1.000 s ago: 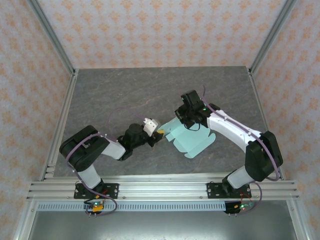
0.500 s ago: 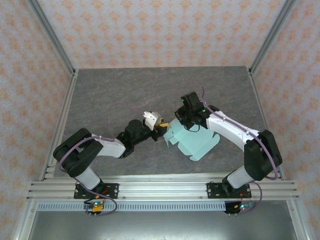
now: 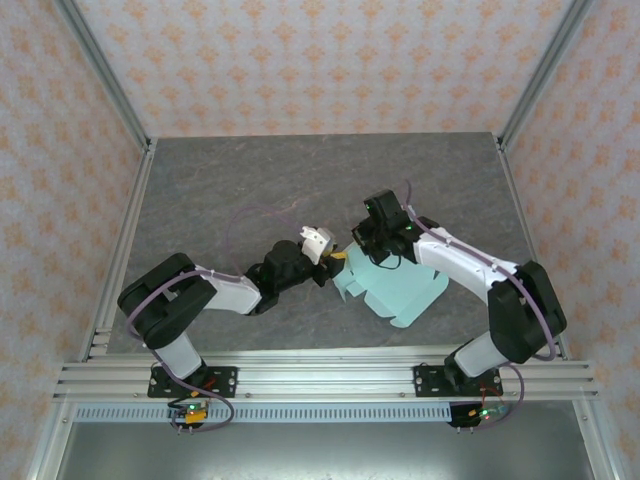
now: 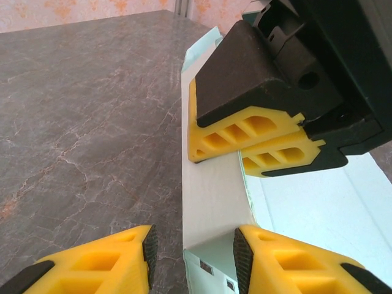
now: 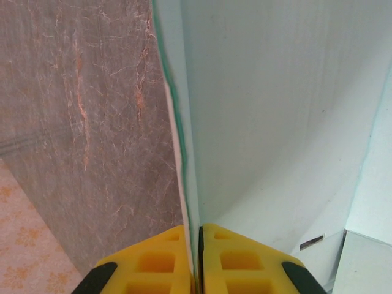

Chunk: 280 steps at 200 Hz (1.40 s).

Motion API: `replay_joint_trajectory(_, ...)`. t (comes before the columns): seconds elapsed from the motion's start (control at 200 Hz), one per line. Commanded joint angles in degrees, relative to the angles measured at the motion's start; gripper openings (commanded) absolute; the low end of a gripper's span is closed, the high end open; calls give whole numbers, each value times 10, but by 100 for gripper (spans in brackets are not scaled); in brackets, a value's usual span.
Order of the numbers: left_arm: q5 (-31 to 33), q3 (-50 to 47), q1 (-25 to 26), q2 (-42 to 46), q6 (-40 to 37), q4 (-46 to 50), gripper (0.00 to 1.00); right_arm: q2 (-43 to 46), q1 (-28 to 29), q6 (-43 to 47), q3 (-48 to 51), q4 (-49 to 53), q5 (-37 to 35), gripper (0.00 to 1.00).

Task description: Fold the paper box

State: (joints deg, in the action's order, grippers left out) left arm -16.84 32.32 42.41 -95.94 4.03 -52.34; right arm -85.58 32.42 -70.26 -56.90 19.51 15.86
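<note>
The paper box [image 3: 400,292] is a pale mint die-cut sheet lying partly flat on the table, with its left flap raised upright. My right gripper [image 3: 364,246] is shut on the top edge of that flap. In the right wrist view the thin card [image 5: 257,110] runs straight into the shut right gripper [image 5: 197,236]. My left gripper [image 3: 335,262] comes in low from the left. Seen from the left wrist, the left gripper [image 4: 193,251] stands open astride the raised flap [image 4: 211,202], with a gap on its left side. The right gripper's yellow fingers [image 4: 245,131] pinch the flap just beyond.
The grey marbled table [image 3: 250,190] stretches behind and to the left of both arms. Aluminium frame posts [image 3: 105,85] and patterned walls enclose it. The two grippers work within a finger's length of each other at the table's middle.
My left gripper has slid right and reached the raised flap, opening slightly. The sheet has shifted a little to the right and toward the near edge, still held by the right gripper.
</note>
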Motion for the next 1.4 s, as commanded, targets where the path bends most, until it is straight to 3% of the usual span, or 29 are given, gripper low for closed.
replay_joint_trajectory(0.0,16,-16,10,19,1,7,42,27,-2,-10,17,-61,-6,10)
replay_joint_trajectory(0.11,16,-28,10,65,16,33,42,28,-7,-1,43,-124,7,10)
replay_joint_trajectory(0.375,67,-98,6,135,0,29,49,20,-54,42,88,-288,151,7)
replay_joint_trajectory(0.435,61,-106,3,151,-14,34,63,21,-65,55,87,-285,171,5)
replay_joint_trajectory(0.455,60,-108,1,156,-20,37,72,21,-68,58,87,-283,177,5)
replay_joint_trajectory(0.48,60,-111,0,161,-31,42,97,22,-72,60,87,-283,184,5)
replay_joint_trajectory(0.506,59,-113,-2,166,-42,47,100,24,-76,63,87,-284,191,5)
replay_joint_trajectory(0.746,39,-130,-28,138,-121,14,100,4,-88,94,76,-274,236,5)
replay_joint_trajectory(0.891,24,-73,-29,82,-192,53,100,-17,-89,75,81,-308,250,5)
replay_joint_trajectory(0.926,22,-67,-31,67,-200,42,94,-19,-89,72,81,-310,252,5)
replay_joint_trajectory(1.016,6,-54,-48,38,-194,13,78,-22,-88,73,81,-310,257,5)
replay_joint_trajectory(1.206,-39,-7,-53,-14,-170,9,70,-21,-88,63,93,-318,258,5)
replay_joint_trajectory(1.396,-19,13,-34,-49,-146,-11,68,-16,-86,39,119,-347,244,5)
